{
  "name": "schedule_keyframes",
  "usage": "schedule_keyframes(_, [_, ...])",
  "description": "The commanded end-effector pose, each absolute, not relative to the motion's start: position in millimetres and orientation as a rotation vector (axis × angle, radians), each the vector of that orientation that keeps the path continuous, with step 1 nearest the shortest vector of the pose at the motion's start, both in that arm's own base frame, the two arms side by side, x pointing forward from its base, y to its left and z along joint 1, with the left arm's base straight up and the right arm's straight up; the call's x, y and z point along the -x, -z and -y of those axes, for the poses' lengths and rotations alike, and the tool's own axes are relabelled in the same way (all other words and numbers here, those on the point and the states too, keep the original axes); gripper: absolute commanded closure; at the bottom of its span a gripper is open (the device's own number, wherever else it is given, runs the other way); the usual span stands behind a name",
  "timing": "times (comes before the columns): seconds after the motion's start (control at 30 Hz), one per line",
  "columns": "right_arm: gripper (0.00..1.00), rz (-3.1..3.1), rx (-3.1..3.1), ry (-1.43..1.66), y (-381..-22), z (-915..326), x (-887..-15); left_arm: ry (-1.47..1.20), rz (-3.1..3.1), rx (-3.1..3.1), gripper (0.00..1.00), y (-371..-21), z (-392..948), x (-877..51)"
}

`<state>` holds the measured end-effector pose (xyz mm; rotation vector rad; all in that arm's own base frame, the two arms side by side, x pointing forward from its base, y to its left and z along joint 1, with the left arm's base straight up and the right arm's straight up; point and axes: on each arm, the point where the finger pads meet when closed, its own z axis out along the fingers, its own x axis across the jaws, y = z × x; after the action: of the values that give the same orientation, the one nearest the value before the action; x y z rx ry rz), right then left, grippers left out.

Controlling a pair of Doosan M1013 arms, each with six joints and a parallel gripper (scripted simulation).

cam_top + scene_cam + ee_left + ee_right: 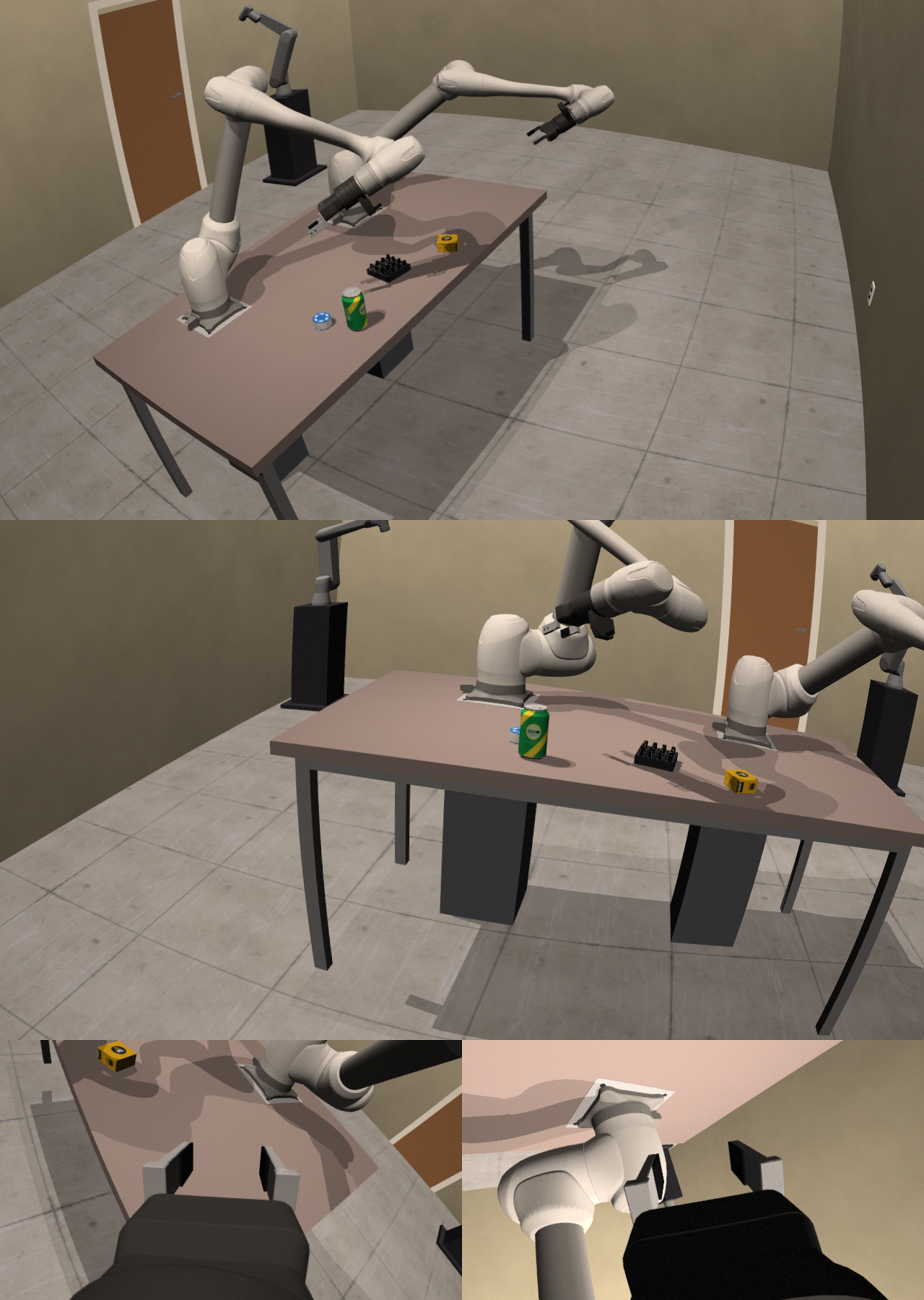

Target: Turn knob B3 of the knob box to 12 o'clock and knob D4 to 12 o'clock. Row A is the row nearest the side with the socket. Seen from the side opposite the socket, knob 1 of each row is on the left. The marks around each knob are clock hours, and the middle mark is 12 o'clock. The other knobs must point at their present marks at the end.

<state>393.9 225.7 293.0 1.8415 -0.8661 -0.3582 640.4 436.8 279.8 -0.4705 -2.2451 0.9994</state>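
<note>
The black knob box (385, 268) (655, 757) stands on the table (213, 381) (400, 720), with rows of small black knobs on top. At this size I cannot read the marks, where knobs B3 and D4 point, or the socket side. The box is in neither wrist view. My left gripper (533, 137) (226, 1158) is open and empty, high beyond the table's far end in the top view. My right gripper (312, 230) (556, 631) (695, 1161) is open and empty, above the back side of the table, away from the box.
A green and yellow can (354, 310) (533, 733) stands upright near the box, with a low blue-and-white round tin (321, 321) (515, 736) beside it. A yellow tape measure (447, 244) (740, 781) (116, 1056) lies on the box's other side. Both arm bases stand along the back edge.
</note>
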Motion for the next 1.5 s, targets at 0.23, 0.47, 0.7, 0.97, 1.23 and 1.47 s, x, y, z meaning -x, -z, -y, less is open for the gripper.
schedule_keyframes(0.23, [0.00,0.867,-1.843,0.358,-293.6,-225.8,-394.0,-0.997,2.247,0.471,0.00,-281.4,-436.8,-640.3])
schedule_keyframes(0.47, [0.00,0.867,-1.843,0.358,-293.6,-225.8,-394.0,-0.997,2.247,0.471,0.00,-281.4,-436.8,-640.3])
schedule_keyframes(0.7, [0.00,0.867,-1.843,0.359,-293.6,-225.6,-394.0,-0.997,2.247,0.471,0.00,-281.4,-436.8,-640.3])
schedule_keyframes(0.97, [0.00,0.865,-1.846,0.369,-293.0,-223.4,-394.9,-0.997,2.247,0.471,0.00,-281.4,-436.8,-640.3])
schedule_keyframes(1.23, [0.00,0.860,-1.853,0.389,-291.8,-218.6,-396.8,-0.997,2.247,0.471,0.00,-281.4,-436.8,-640.3])
schedule_keyframes(1.47, [0.00,0.851,-1.868,0.433,-289.2,-208.3,-400.6,-0.997,2.247,0.471,0.00,-281.4,-436.8,-640.3])
